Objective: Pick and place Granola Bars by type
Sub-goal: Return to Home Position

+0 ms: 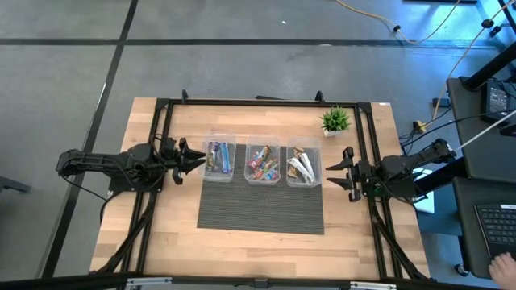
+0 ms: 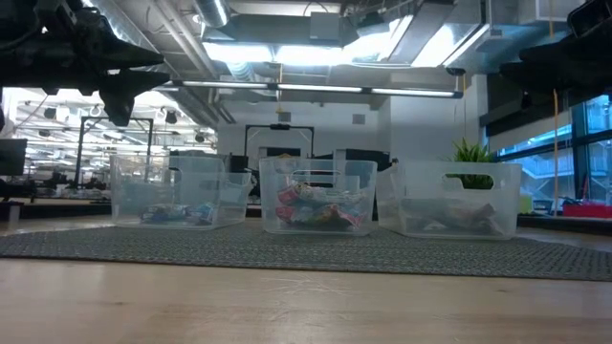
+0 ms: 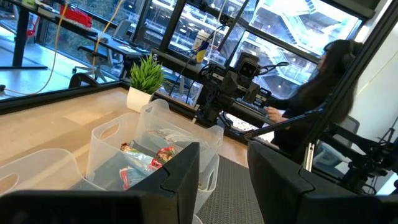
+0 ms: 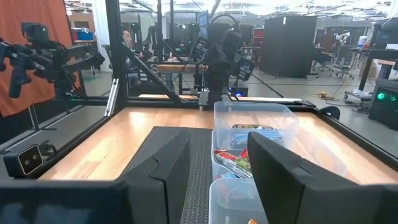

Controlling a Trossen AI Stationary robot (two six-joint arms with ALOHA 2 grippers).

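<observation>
Three clear bins stand in a row along the far edge of a dark mat (image 1: 260, 201). The left bin (image 1: 218, 159) holds blue bars (image 2: 182, 214). The middle bin (image 1: 263, 163) holds multicoloured bars (image 2: 311, 207). The right bin (image 1: 304, 165) holds tan-gold bars (image 2: 449, 220). My left gripper (image 1: 198, 159) hovers open above the table just left of the left bin, holding nothing. My right gripper (image 1: 338, 172) hovers open just right of the right bin, also holding nothing.
A small potted plant (image 1: 335, 122) stands near the table's far right corner. A black metal frame (image 1: 266, 102) runs around the wooden tabletop. The near half of the mat and the wood in front of it (image 1: 258, 250) carry nothing. A person sits beyond the table's right side (image 3: 323, 81).
</observation>
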